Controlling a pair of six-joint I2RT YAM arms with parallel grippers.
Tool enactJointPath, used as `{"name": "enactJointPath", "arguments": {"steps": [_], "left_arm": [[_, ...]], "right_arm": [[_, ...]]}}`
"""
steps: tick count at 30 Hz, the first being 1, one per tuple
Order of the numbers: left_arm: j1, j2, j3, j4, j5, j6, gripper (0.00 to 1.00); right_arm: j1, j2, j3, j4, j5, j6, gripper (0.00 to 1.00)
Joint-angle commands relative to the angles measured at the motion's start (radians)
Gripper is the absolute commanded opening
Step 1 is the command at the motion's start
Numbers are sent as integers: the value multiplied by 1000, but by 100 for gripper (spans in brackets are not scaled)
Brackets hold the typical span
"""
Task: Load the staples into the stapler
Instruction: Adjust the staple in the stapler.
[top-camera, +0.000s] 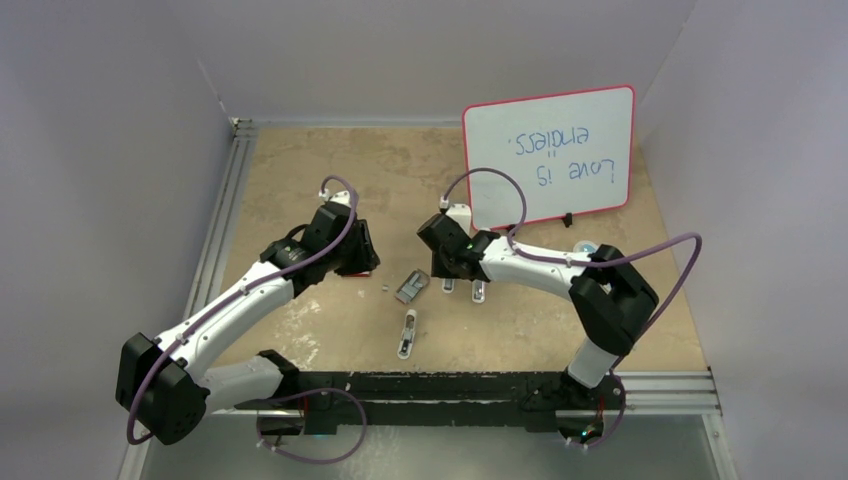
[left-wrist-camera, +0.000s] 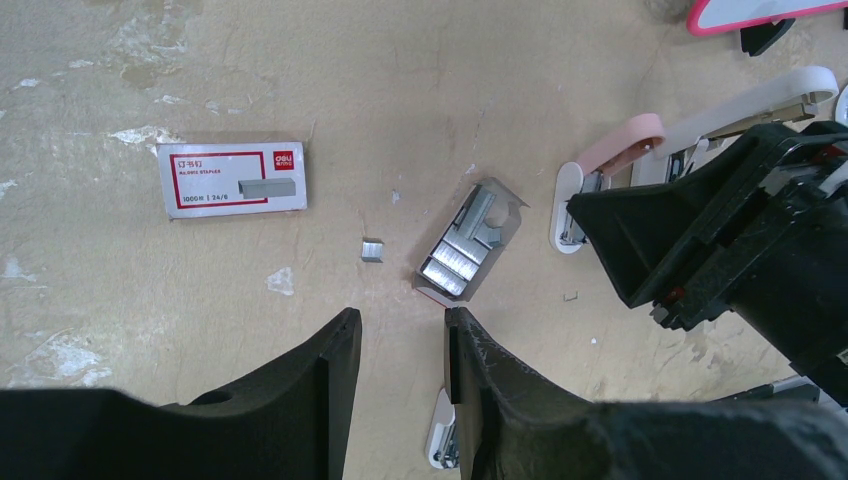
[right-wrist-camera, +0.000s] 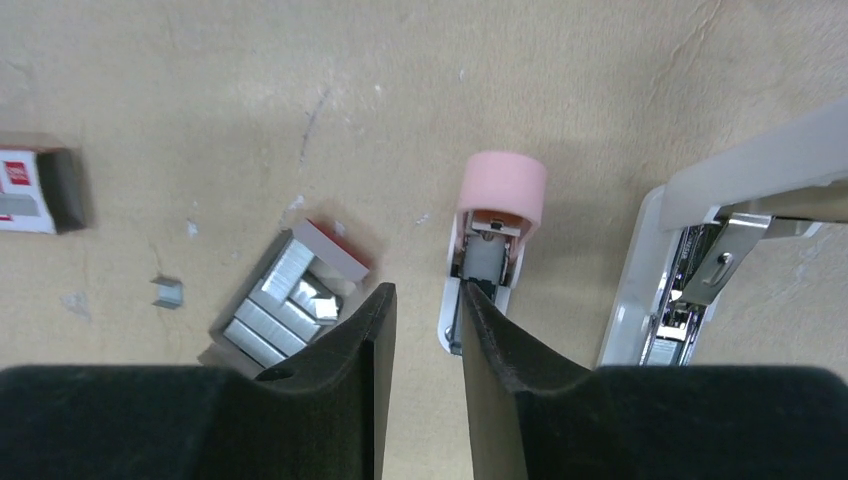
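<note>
The left fingers (left-wrist-camera: 325, 385) hang narrowly parted and empty near the staples (left-wrist-camera: 452, 268) in their tray (left-wrist-camera: 506, 203); the right fingers (right-wrist-camera: 365, 345), likewise narrow and empty, hover above the opened pink stapler (right-wrist-camera: 498, 200)

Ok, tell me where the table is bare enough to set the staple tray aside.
Bare: the back-left table between the side rail and the whiteboard; also the near right, between the white stapler and the front rail. Crowded: the centre, where the staples tray, pink stapler and a third stapler cluster.
</note>
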Motion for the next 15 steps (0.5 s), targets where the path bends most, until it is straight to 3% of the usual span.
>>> {"name": "enactJointPath", "arguments": {"steps": [1, 15], "left_arm": [[5, -10, -4, 38, 7, 17, 36], [5, -8, -6, 37, 4, 17, 35]], "right_arm": [[5, 0, -26, 6, -27, 15, 33], [6, 54, -37, 13, -56, 9, 36]]}}
